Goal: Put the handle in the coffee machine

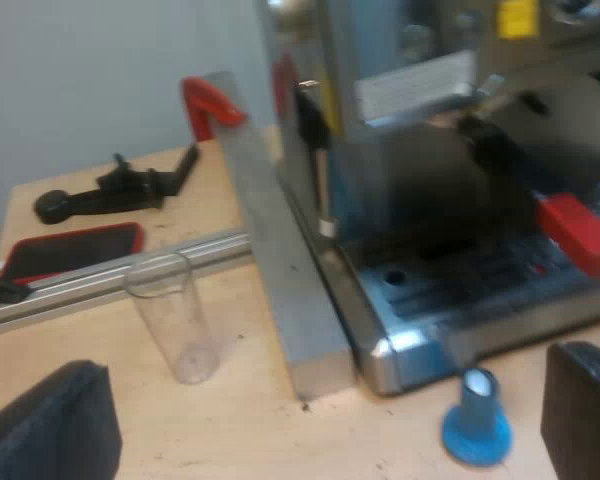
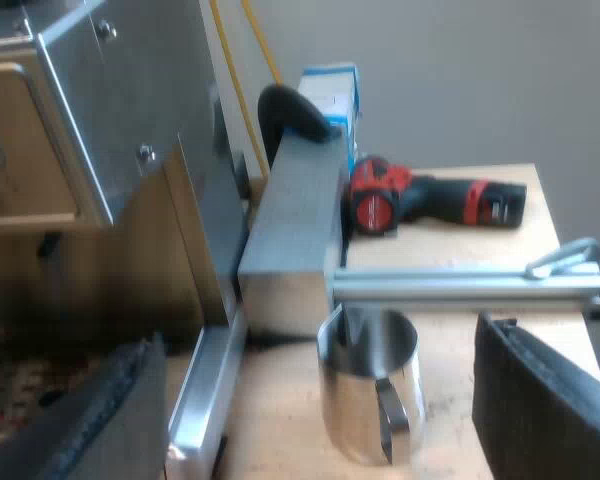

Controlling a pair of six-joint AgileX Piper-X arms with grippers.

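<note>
The holder's dark handle (image 1: pixel 495 160) is seen at the front of the espresso machine (image 1: pixel 430 90), reaching out from under the brew head with its red end (image 1: pixel 578 235) hanging over the drip tray (image 1: pixel 460 290); whether it is fully locked cannot be told. The left tool (image 1: pixel 320 410) is held spread wide and empty above the table (image 1: pixel 230 430), well apart from the handle, with the blue tamper (image 1: pixel 477 420) standing just beside one of its fingers and the measuring glass (image 1: pixel 175 320) upright near a metal block (image 1: pixel 280 260). The right tool (image 2: pixel 318 390) is likewise spread and holds nothing, a steel jug (image 2: pixel 370 400) standing between its fingers at the machine's side. The holder is judged to be stiff and fairly heavy, with its weight in the metal head, so that it would droop if taken at the very tip. The dark handle is probably smooth and somewhat slippery. Hold would best be taken across the dark part just behind the red end, fingers on its two flat sides, so that a twist can be passed on without slip. If seating is incomplete, a firm sideways turn is thought to be needed, with the nearby tamper kept clear.
</note>
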